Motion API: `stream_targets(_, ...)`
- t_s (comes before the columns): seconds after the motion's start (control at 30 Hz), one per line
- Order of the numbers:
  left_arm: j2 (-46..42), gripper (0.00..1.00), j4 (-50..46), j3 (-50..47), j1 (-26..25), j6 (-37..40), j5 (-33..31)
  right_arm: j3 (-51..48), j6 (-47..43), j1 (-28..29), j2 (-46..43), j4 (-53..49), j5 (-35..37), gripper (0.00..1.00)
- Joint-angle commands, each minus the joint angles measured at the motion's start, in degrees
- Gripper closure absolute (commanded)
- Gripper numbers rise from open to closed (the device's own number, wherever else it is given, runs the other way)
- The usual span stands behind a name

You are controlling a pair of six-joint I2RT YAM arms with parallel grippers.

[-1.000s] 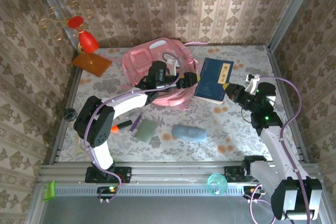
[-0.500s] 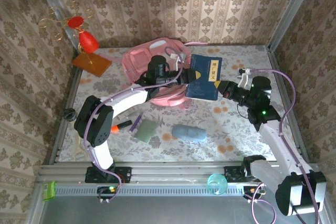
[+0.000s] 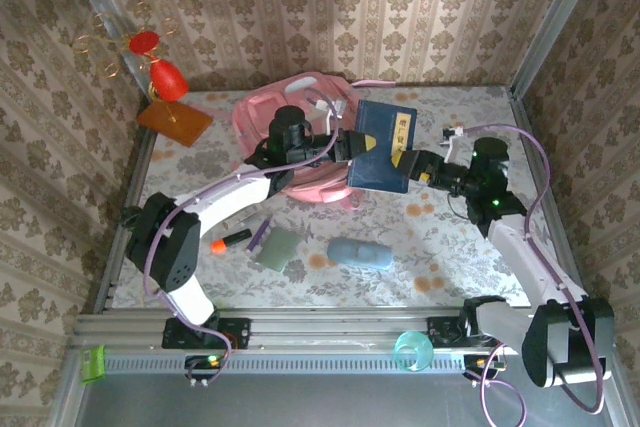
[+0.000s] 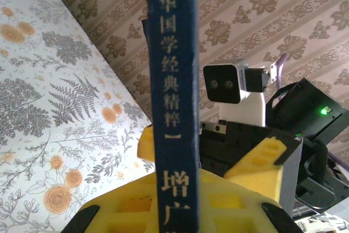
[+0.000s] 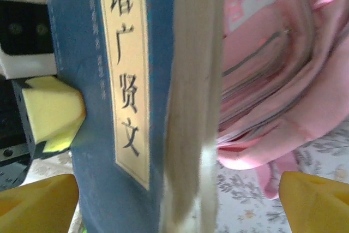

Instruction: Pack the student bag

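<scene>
The student bag (image 3: 262, 115) lies at the back of the surface (image 3: 440, 247), its pink front with zippered pockets facing up; I cannot tell whether its main opening is agape. A blue book (image 3: 383, 145) hangs in the air just at the bag's edge, overlapping it in the top view. The left end effector (image 3: 352, 147) reaches across the bag and is clenched on the book's bag-side edge, with the spine pinched between its yellow pads in the left wrist view. On the side of the book away from the bag, the right end effector (image 3: 412, 163) is released, its jaws spread wide with the page edge between them. The step in hand looks like passing the book between arms so it can go into the bag. The next move probably calls for the right arm to back away from the bag, and the left to let go of the book. In front of the bag lie a blue-grey case (image 3: 360, 252), a green pouch (image 3: 278, 245) and an orange-tipped marker (image 3: 228, 240), unpacked.
</scene>
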Motion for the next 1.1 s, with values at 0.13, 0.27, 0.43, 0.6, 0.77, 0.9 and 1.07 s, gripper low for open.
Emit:
stream_targets(0.13,-3.0,1.0,11.6,-1.8,0.5,-6.5,2.4,-2.8,10.6,2.7,4.4,22.1,-8.0,0.08)
stream_targets(0.27,-2.9,1.0,13.2,-3.4,1.5,-8.6,0.2,-4.2,17.5,3.6,5.0,33.0,-8.3,0.38)
stream_targets(0.43,-1.8,1.0,13.2,-4.9,3.0,-9.0,-1.9,-4.8,20.0,4.3,2.2,34.2,-4.3,0.68)
stream_targets(0.6,1.1,0.64,12.8,-5.5,3.7,-7.2,-1.2,-3.3,19.2,4.5,-0.1,28.2,0.6,1.0)
stream_targets(0.77,1.2,0.41,-7.6,-5.4,7.9,12.2,-3.8,0.6,14.0,-1.2,-1.0,8.2,2.2,1.0)
stream_targets(0.9,1.2,0.31,-33.6,-1.4,5.7,39.9,-23.8,2.4,12.8,-6.9,1.0,-1.6,-0.2,1.0)
stream_targets(1.07,7.2,0.27,-46.6,5.7,2.1,55.1,-34.3,2.2,9.9,-8.3,2.1,-5.0,1.4,1.0)
